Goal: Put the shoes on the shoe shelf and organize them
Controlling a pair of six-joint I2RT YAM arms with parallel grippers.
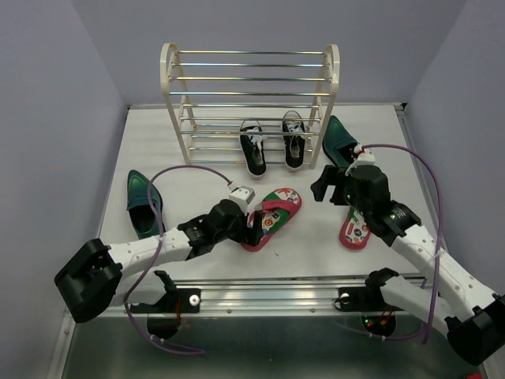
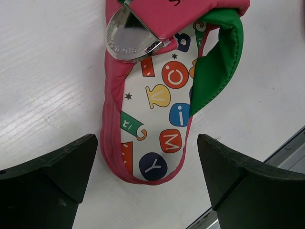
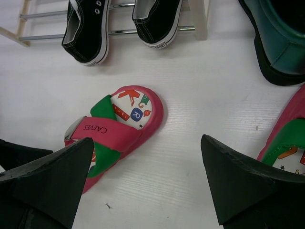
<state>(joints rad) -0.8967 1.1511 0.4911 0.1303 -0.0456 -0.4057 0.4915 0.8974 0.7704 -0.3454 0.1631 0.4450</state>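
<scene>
Dark fingers (image 2: 52, 181) of the left hand (image 2: 147, 160) fill the bottom of its wrist view. They are spread wide to either side of the heel of a flip-flop (image 2: 157, 109) and touch neither edge, as far as I can see. It grips nothing. I'd judge it is lined up this way to close across the narrow heel and lift.

That arm reaches low and long over the table (image 1: 150, 134), wrist tipped down onto the flip-flop. The shoe lies footbed-up near the middle, well short of the shoe shelf (image 1: 168, 79).

The right hand (image 1: 330, 185) hangs wide open and empty above bare table, between this flip-flop and its mate (image 1: 355, 233). The mate's far end is hidden under that arm.

Both black sneakers (image 1: 254, 150) rest on the lowest rods, which leaves the tiers above free. One teal dress shoe (image 1: 142, 201) lies far left on the table. The other teal shoe (image 1: 341, 140) sits just beside the shelf's right panel, not yet racked.
</scene>
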